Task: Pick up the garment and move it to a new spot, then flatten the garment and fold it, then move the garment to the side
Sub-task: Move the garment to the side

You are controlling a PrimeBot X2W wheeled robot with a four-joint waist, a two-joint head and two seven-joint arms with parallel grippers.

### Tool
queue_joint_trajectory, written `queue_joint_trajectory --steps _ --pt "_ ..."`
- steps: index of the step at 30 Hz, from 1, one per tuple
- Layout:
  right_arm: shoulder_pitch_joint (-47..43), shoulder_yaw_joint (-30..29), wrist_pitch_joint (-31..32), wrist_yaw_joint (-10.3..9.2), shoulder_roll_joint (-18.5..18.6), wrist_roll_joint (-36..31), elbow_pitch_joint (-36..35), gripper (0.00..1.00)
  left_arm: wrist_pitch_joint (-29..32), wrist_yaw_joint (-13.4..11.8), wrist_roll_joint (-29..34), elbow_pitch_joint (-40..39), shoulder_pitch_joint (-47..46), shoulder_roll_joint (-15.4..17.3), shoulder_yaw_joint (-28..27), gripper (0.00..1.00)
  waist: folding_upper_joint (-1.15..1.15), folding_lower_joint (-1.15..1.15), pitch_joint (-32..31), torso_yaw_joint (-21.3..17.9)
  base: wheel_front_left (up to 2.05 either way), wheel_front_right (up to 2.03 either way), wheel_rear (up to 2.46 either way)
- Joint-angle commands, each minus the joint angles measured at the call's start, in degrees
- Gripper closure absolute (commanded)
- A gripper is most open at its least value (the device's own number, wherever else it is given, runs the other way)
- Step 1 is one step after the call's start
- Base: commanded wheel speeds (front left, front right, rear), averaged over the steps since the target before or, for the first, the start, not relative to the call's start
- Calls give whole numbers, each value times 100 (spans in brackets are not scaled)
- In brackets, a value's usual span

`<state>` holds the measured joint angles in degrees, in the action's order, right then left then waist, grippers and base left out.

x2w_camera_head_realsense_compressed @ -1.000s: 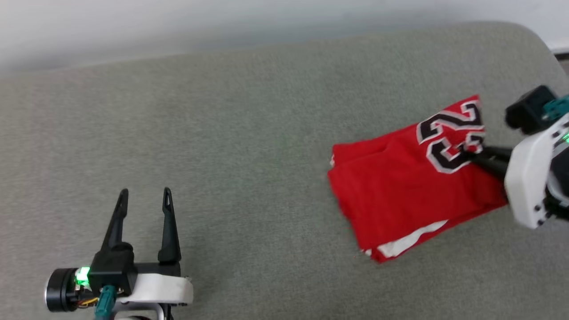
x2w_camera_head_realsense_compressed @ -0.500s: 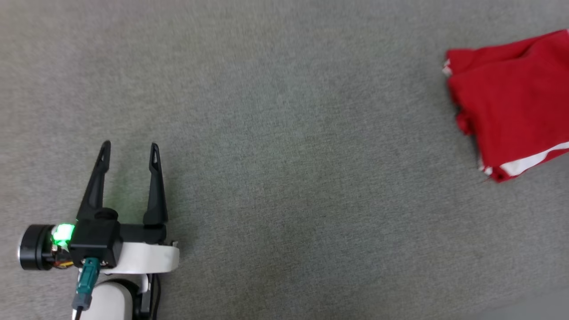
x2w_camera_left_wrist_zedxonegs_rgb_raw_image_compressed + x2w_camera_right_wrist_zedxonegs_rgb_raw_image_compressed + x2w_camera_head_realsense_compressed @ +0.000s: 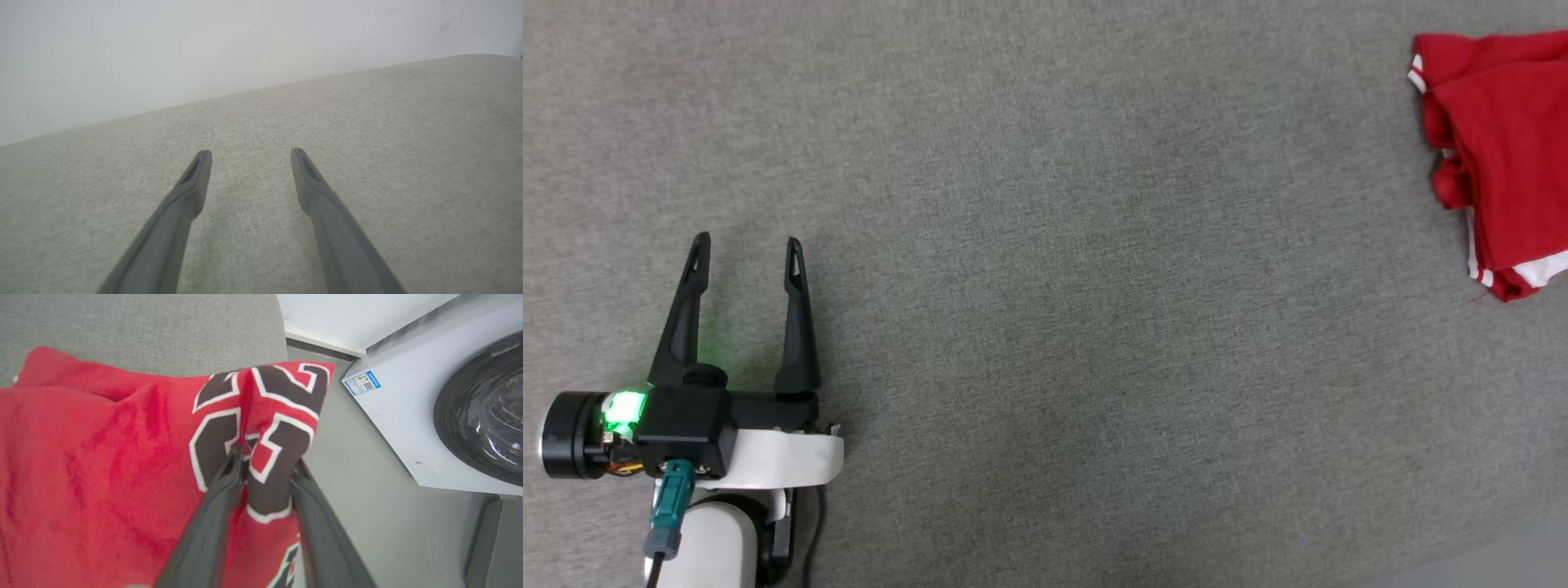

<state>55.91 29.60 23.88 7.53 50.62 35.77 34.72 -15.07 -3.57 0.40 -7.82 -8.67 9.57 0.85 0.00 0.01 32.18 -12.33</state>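
Note:
The garment (image 3: 1503, 147), a folded red jersey with white striped trim, lies at the far right edge of the head view, cut off by the frame. In the right wrist view the garment (image 3: 102, 457) shows its black, white-outlined numbers, and a raised fold of that printed cloth is pinched between the two dark fingers of my right gripper (image 3: 267, 461). My left gripper (image 3: 745, 242) rests at the lower left of the grey surface, far from the garment, open with nothing between its fingers. The left wrist view shows the left gripper (image 3: 251, 153) over bare fabric.
The grey fabric surface (image 3: 1045, 286) stretches wide between the left gripper and the garment. Past its right edge, the right wrist view shows the floor (image 3: 359, 490) and a white washing machine (image 3: 400, 416) with a dark round door (image 3: 482, 404). A pale wall (image 3: 204, 49) stands behind the surface.
The head camera has swung, so the garment now sits at the view's right edge and the right arm is out of frame. The garment's near-left edge looks more bunched. The left gripper stays open.

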Motion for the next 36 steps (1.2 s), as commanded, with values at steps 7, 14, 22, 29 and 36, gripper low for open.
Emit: queue_joint_trajectory --steps 7,14,22,29,36 --pt "99 -313 -669 -8 -176 -822 141 0 -13 -101 -63 93 233 -100 69 0 0 -1 -671 142 0 0 0" --pt "-7 -1052 -2060 -8 -666 -1652 -154 0 -13 -200 -131 142 571 -273 89 0 0 -1 -1299 328 0 0 0" --pt "-698 -1894 -3637 -8 -1777 -2487 -755 0 -13 -258 -142 151 934 -404 109 0 0 -1 -1823 590 0 0 0" --pt "-1717 -2039 -3905 -8 -2861 -2698 -1540 0 -13 -298 -147 169 1112 -470 127 0 0 -1 -2124 839 0 0 0" --pt "-2879 -2253 -3901 -7 -3608 -2542 -2169 0 -13 -264 -126 238 1202 -505 166 0 0 -1 -2335 1112 0 0 0"
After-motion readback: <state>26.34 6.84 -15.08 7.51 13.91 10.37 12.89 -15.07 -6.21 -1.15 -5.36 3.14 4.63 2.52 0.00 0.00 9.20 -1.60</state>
